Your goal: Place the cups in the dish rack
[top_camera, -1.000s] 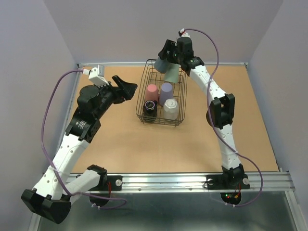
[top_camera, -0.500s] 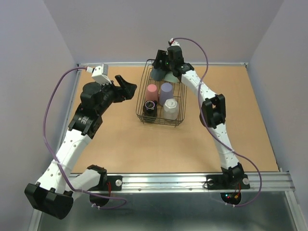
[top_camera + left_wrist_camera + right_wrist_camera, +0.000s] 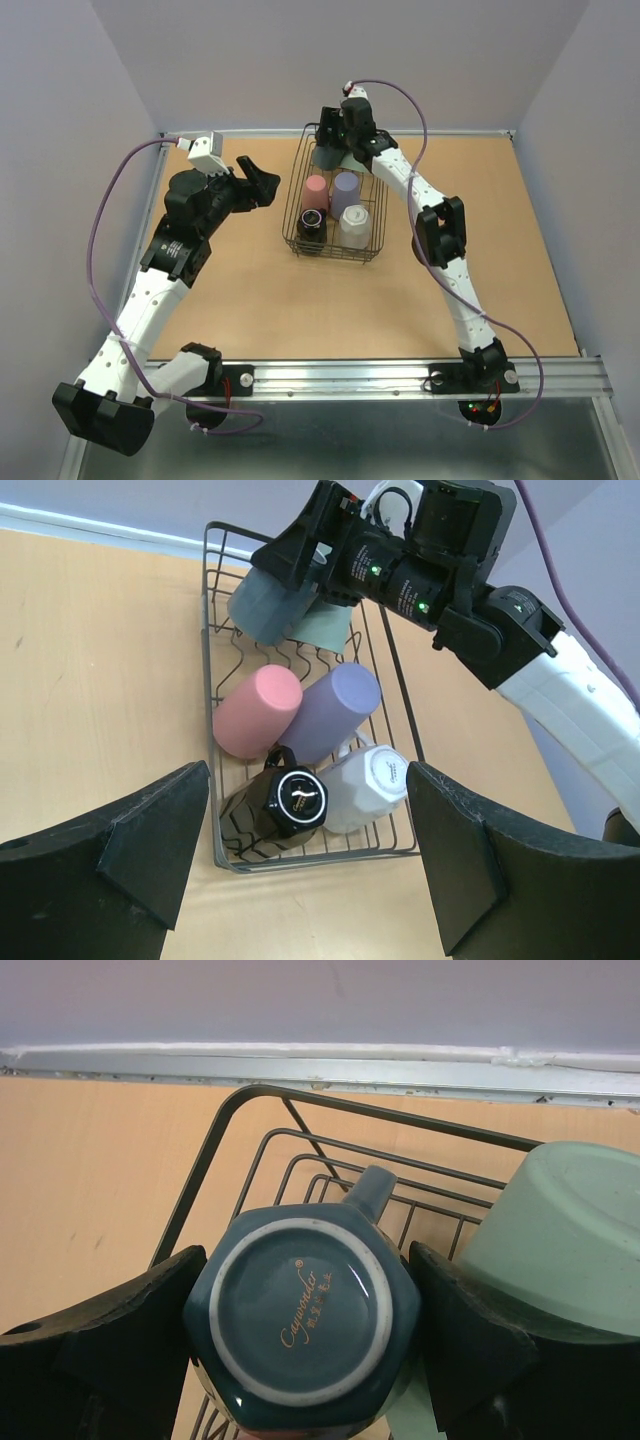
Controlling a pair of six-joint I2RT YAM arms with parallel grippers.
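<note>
Right gripper (image 3: 305, 1312) is clamped on the grey-blue mug (image 3: 262, 605), one finger on each side of the body. The mug's base faces the wrist camera and the handle sticks out ahead of the fingers, toward the far wall of the dish rack (image 3: 208, 660). I read it as tilted over the rack's far left corner; I can't tell whether it touches the wire.

The pale green cup (image 3: 560, 1230) sits just outside the right finger, bottom up and leaning, inside the rack's far end.

Below and behind the right gripper, toward the arm bases, four more cups are already in the rack. The pink cup (image 3: 257, 712) and lavender cup (image 3: 335, 712) lie side by side, touching. Next row back, the dark brown mug (image 3: 295, 798) and the white cup (image 3: 365, 790) have a small gap between them.

Left gripper (image 3: 262, 183) is spread wide with nothing between the fingers. It hangs above the table (image 3: 300, 300). The rack is straight ahead of its fingertips, near but apart, and from its wrist view I see all six cups framed between the two fingers.
</note>
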